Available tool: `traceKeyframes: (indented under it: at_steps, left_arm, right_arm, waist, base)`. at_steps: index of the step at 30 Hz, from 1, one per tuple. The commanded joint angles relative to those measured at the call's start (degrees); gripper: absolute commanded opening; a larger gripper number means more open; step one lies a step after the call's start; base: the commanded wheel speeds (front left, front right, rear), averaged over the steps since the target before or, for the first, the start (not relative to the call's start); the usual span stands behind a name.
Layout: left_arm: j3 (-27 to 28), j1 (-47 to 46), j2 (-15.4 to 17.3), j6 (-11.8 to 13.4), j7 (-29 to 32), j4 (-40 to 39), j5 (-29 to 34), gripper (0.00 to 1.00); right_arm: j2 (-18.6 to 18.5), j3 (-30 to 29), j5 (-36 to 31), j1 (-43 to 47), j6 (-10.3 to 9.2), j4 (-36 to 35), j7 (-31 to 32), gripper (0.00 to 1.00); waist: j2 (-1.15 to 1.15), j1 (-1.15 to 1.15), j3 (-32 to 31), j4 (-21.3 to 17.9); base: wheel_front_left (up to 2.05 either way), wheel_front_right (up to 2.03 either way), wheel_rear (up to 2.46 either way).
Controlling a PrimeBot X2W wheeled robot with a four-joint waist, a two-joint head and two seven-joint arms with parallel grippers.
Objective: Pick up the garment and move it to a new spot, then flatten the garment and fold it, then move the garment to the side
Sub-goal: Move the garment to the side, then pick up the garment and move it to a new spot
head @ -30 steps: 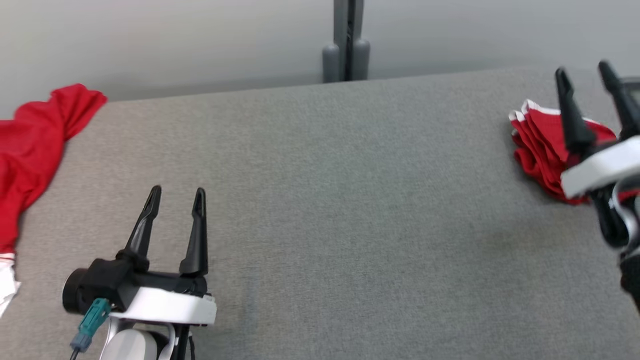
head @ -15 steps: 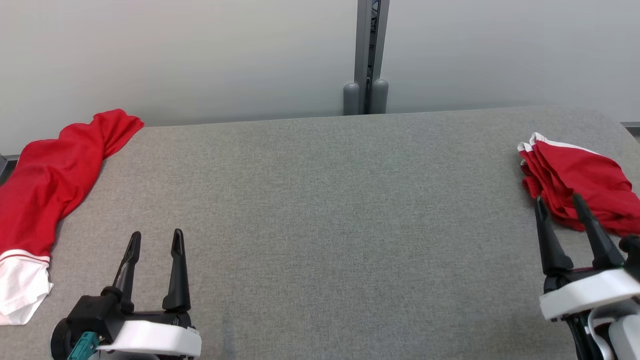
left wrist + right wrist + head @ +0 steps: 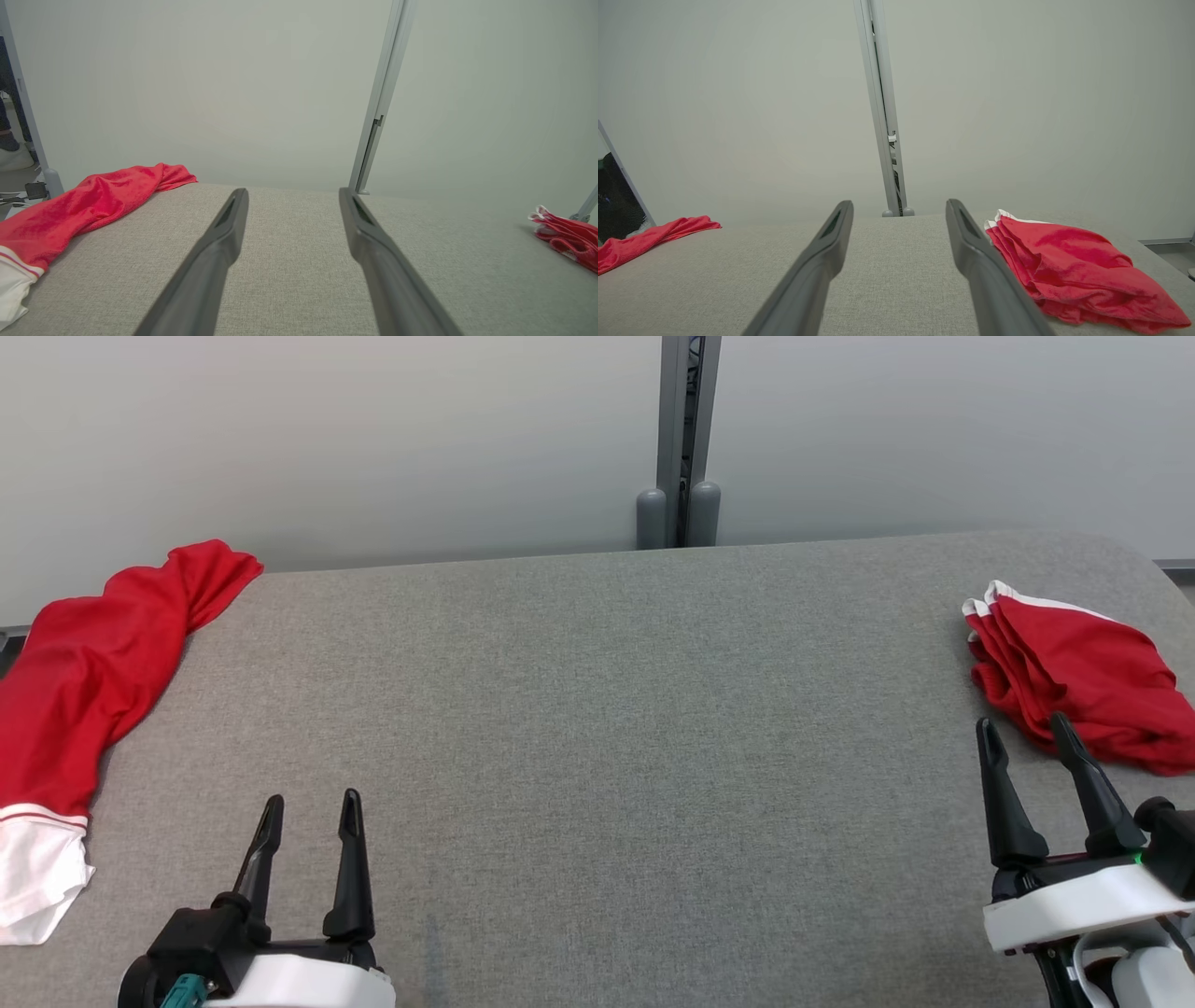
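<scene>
Right end effector [image 3: 1019, 722] has withdrawn from the folded garment [image 3: 1074, 663].

We note: left gripper [image 3: 311, 801] over desk [image 3: 597, 709] near-left corner, fingers spread wide, empty, tips leaning slightly right, pointing toward far edge. Right gripper [image 3: 1021, 721] over near-right corner, fingers equally wide apart, empty, tips leaning slightly left. White left wrist [image 3: 299, 985] at bottom, teal connector [image 3: 182, 991] beside it. White right wrist [image 3: 1074, 905] tilted. We see neither gripper touching anything.
</scene>
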Motion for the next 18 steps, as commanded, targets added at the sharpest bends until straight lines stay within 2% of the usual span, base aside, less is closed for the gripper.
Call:
traceKeyframes:
  at_steps: [1,18]
  left_arm:
    - [-0.18,-0.25,0.20,0.22,-0.01,-0.27,-0.35,1.00]
    - [-0.91,-0.86,0.20,0.95,-0.01,-0.20,-0.37,1.00]
  right_arm:
    - [0.12,-0.27,-0.55,0.21,0.01,-0.69,-0.24,1.00]
    - [0.29,0.57,-0.67,0.64,0.01,-1.07,-0.25,1.00]
  waist:
    - [0.00,0.00,0.08,0.18]
    - [0.00,0.00,0.36,1.20]
  base:
    - [0.00,0.00,0.00]
    - [0.00,0.00,0.00]
